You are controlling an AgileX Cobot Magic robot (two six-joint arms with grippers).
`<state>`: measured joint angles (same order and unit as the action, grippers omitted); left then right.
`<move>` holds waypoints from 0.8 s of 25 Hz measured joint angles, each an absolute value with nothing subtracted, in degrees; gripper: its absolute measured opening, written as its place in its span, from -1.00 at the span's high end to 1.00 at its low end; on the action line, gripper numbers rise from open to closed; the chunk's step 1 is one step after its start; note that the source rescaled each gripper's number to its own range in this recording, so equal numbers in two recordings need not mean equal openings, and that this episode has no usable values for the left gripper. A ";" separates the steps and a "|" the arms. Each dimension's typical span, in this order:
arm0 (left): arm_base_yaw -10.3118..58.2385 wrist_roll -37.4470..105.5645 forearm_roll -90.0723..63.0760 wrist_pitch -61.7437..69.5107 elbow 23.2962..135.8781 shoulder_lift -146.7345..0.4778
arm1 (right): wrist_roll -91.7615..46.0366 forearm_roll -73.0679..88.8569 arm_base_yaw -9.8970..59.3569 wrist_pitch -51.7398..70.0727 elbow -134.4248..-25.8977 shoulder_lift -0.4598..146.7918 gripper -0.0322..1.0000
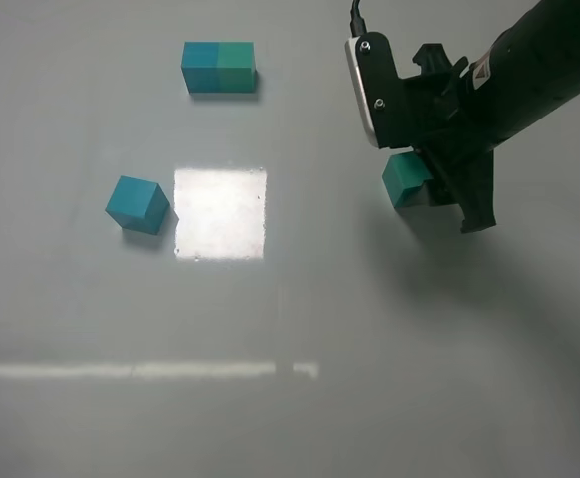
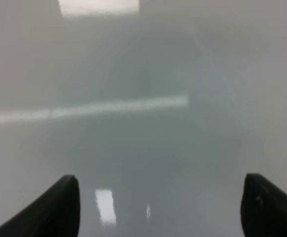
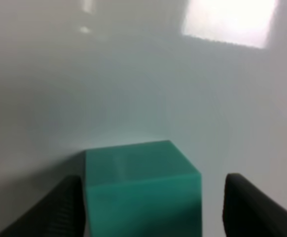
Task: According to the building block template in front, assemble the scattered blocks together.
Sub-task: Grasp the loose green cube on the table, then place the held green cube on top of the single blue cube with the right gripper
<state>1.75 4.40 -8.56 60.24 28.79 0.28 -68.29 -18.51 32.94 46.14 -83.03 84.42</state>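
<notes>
Nearest, between the spread jaws of the right tool: green cube, flat on the desk, one finger close against its side, the other clear of it, so not gripped yet. Grips nothing in the left tool either: jaws wide over the desk, out of the high view. Looks like the grasp step on green, at the start of the assembly. Next calls for closing squarely on opposite faces, lifting, carrying across to the blue cube, well apart at the left beside a bright glare patch, and pressing flush, blue left and green right, to match the template on the far side. Needs some turning too, with blue sitting skewed to the template's line. Plain matte cubes, sharp-edged, probably hard and light; smooth faces, so an off-centre pinch could twist one. Glossy pale grey desk, mirror-like under the lamps, likely slippery for a pushed block.
</notes>
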 joint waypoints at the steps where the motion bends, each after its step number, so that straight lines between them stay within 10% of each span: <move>1: 1.75 4.40 -8.56 60.24 28.79 0.28 | -68.29 -18.46 32.89 46.14 -83.03 84.57 -0.15; 6: 1.75 4.40 -8.56 60.24 28.79 0.28 | -68.29 -18.46 32.85 46.14 -83.03 85.34 0.01; 10: 1.75 4.40 -8.56 60.24 28.79 0.28 | -68.29 -18.44 32.85 46.46 -83.03 85.34 0.92; 20: 1.75 4.40 -8.56 60.24 28.79 0.28 | -53.26 -18.56 34.67 47.61 -83.03 83.47 0.92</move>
<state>1.75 4.40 -8.56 60.24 28.79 0.28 -53.26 -18.56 34.67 47.61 -83.03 83.47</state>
